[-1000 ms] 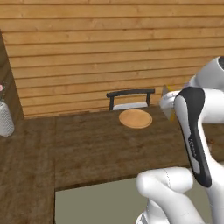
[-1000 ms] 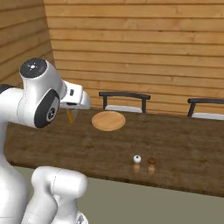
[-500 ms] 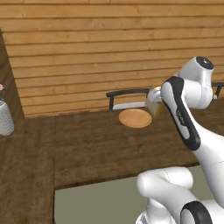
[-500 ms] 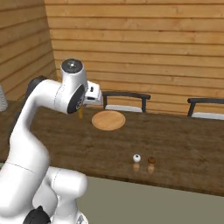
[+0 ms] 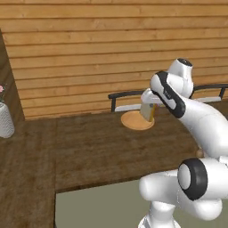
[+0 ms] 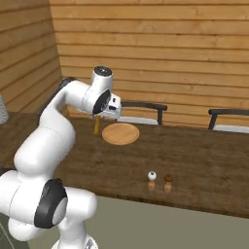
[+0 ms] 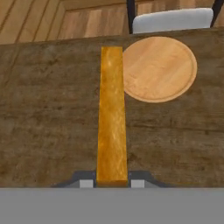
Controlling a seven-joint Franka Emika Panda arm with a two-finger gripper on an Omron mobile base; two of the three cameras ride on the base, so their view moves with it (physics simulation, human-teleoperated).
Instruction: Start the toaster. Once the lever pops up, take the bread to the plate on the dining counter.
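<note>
gripper (image 7: 112, 183) clamped on the toasted bread (image 7: 112, 118), held edge-on; plate (image 7: 159, 68) just beyond, on the dining counter (image 7: 48, 113).

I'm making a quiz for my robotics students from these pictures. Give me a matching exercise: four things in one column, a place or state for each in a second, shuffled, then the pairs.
Things
1. bread
2. plate
3. gripper
4. small white and brown shakers

Places or states
A. lies bare on the dining counter, before a chair
B. held edge-on above the counter, beside the plate
C. stand near the counter's front edge
D. shut on the slice

Pairs: 1-B, 2-A, 3-D, 4-C
</note>
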